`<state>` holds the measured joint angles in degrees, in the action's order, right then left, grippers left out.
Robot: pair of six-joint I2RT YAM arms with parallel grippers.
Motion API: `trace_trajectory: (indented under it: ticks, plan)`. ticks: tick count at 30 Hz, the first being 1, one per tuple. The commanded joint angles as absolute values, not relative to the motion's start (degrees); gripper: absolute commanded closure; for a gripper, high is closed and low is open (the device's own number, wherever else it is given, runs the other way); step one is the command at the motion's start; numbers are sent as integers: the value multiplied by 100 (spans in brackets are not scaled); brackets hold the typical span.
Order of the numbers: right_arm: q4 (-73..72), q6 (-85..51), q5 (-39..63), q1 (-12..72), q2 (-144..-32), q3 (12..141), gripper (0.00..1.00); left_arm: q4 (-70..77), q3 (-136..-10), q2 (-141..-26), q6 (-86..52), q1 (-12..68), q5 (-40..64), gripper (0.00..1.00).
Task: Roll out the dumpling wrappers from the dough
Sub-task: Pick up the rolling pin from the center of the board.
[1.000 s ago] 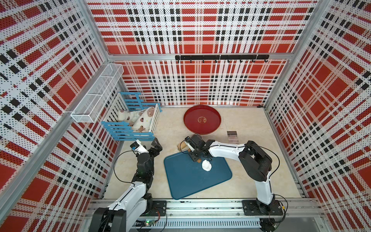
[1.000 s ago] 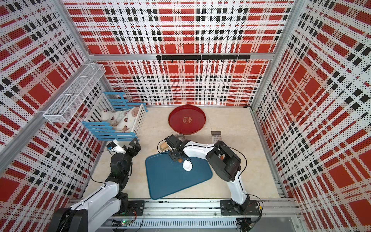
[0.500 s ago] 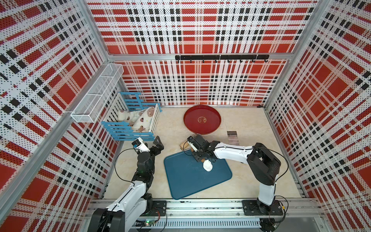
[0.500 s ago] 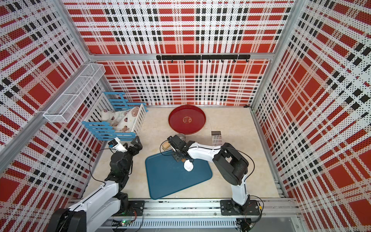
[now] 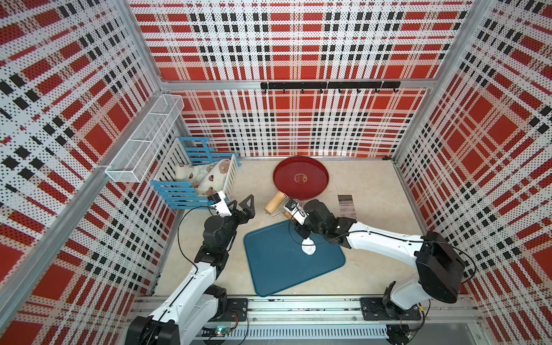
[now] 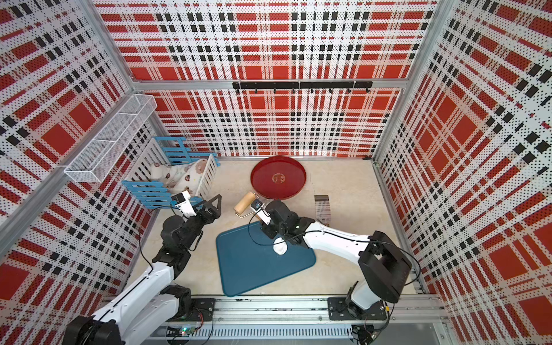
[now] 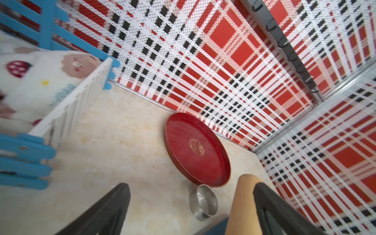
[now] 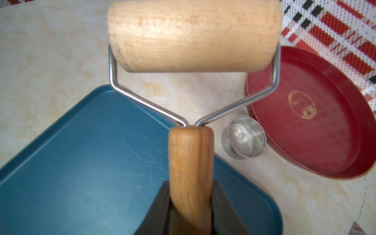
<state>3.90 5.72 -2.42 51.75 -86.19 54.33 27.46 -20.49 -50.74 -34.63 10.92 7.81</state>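
Note:
The dough [image 5: 308,246] [image 6: 280,246] is a white lump on the blue tray [image 5: 283,268] [image 6: 254,263] [image 8: 91,152], partly under my right wrist. My right gripper [image 5: 290,215] [image 6: 261,215] [image 8: 191,189] is shut on the wooden handle [image 8: 191,158] of a rolling pin. The rolling pin's drum [image 5: 274,201] [image 6: 245,201] [image 8: 193,36] hangs past the tray's far corner. My left gripper [image 5: 242,203] [image 6: 209,203] [image 7: 191,187] stands open with nothing in it, left of the drum. No dumpling wrappers are in view.
A small metal ring [image 7: 203,202] [image 8: 244,140] stands beside the round red tray [image 5: 300,178] [image 6: 278,178] [image 7: 195,146] [image 8: 305,114]. A blue and white crib [image 5: 203,179] with a cloth is at the back left. A small glossy rectangle [image 5: 346,206] lies to the right.
My right arm's elbow has swung out to the right and the rolling pin's drum now shows at the back left of the gripper. My left gripper has crept toward the back right, still open.

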Motion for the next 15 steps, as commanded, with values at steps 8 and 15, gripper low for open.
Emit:
trace_trajectory:
  ticks: [8, 15]
  plan:
    - [-835, 1881, 707, 5194, -7500, 4434, 100, 369, -3946, -5694, -2987, 2114, 1462, 1]
    - [-1090, 2252, 896, 5194, -7109, 4006, 100, -282, -4400, -5963, -2936, 2612, 1715, 1]
